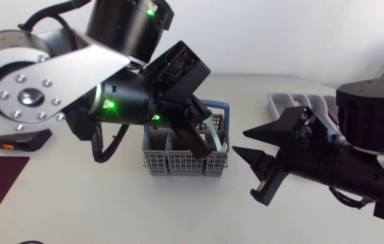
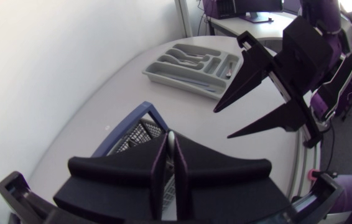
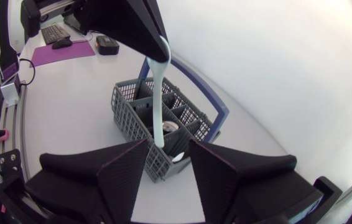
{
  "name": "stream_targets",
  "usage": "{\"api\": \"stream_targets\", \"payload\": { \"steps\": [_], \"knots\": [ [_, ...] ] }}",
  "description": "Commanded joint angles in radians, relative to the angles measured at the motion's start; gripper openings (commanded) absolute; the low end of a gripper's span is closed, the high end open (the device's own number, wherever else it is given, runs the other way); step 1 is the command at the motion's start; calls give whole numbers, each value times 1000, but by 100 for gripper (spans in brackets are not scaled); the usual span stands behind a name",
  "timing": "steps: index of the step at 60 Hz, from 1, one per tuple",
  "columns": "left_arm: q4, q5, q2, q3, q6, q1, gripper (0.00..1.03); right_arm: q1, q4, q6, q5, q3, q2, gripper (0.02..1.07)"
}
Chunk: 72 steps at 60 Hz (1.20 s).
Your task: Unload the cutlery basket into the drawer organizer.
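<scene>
well, the white table (image 1: 77, 210) was the biggest thing, with open room along its near side. the left arm (image 1: 49, 74) reached over the grey cutlery basket (image 1: 178, 161) in the middle. the grey drawer organizer (image 1: 294, 102) sat well apart from it, by the far right edge, with some cutlery inside. the right claw (image 1: 242, 141) hung between basket and organizer, its two fingers wide apart and holding nothing. the left claw (image 2: 170, 146) was squeezed tight on a long pale piece of cutlery (image 3: 159, 93) above the basket, its low end down by the basket's boxes. i could not tell if it was a spoon or a fork. i think this was the lifting-out step. next, the piece would need to go across to the right claw, which would take hold of it.
</scene>
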Motion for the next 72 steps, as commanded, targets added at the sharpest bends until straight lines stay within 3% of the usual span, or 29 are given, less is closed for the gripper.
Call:
{"api": "stream_targets", "payload": {
  "steps": [1,11,35,55,72],
  "knots": [
    [-31,55,53,74,-104,21,3,20,32,37,17,16,23,53],
    [-48,167,85,111,-194,54,3,37,89,36,30,16,52,53],
    [-44,255,87,120,-256,70,3,54,195,37,83,44,164,52],
    [-42,286,84,101,-263,94,3,54,201,37,99,67,184,9],
    [-31,286,78,89,-262,94,7,55,183,40,92,65,184,8]
  ]
}}
